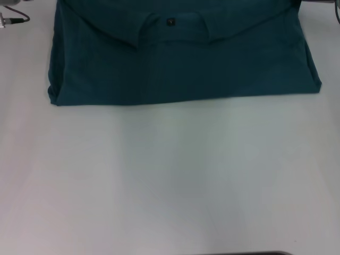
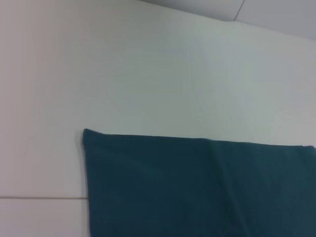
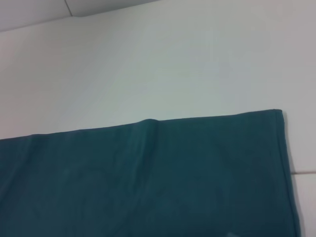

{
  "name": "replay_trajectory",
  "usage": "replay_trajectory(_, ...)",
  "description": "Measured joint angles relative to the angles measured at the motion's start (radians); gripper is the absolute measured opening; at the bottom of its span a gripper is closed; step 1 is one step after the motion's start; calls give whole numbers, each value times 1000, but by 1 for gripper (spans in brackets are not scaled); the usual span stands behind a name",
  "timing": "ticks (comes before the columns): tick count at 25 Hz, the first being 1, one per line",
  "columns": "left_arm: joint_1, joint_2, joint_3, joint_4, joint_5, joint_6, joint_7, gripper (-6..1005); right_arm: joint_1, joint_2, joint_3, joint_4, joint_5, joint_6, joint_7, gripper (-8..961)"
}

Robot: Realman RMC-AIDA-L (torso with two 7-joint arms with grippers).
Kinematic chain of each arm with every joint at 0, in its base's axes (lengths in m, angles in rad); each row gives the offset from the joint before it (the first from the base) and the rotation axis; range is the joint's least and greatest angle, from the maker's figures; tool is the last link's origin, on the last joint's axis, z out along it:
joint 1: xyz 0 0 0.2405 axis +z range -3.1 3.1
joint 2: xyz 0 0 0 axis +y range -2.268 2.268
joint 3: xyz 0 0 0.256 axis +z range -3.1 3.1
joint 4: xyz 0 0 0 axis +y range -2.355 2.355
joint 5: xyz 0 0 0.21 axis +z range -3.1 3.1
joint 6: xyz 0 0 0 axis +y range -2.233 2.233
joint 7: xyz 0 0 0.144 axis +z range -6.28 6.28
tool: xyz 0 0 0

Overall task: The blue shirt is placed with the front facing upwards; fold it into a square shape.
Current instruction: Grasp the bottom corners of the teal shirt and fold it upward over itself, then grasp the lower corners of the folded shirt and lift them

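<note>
A: Where are the hands?

B: Neither the left hand nor the right hand shows in any view, so I cannot tell how they are set. Each wrist camera looks down on a far corner of the shirt.

A: And the shirt?

B: The blue shirt [image 1: 180, 64] lies at the far side of the white bench [image 1: 170, 180], already folded into a wide band, neck label [image 1: 170, 22] up.

A: Which step?

B: Probably a late one. It looks wider than deep, so the next fold likely brings one end across.
</note>
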Motion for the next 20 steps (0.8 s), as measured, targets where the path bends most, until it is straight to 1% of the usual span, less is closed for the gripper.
replay_trajectory(5,-3,-2,3,2,-2,-1,-1,28,-4,0,0,0,0,-3,-2,35)
replay_trajectory(8,-4,3,2,3,-7,14,-8,28,-4,0,-8,0,0,-14,-10,36)
replay_trajectory(12,-4,8,-3,8,-7,35,-11,96,-5,-1,-21,1,-23,-24,-12,36)
replay_trajectory(14,0,10,-6,8,-7,41,-15,130,-6,-1,-18,1,-41,-31,-6,76)
replay_trajectory(19,16,10,-7,-1,-7,53,-31,341,-18,-13,-6,0,-47,-61,3,177)
replay_trajectory(20,21,10,-8,-6,-8,60,-35,363,-21,-18,-3,-3,-47,-75,7,197)
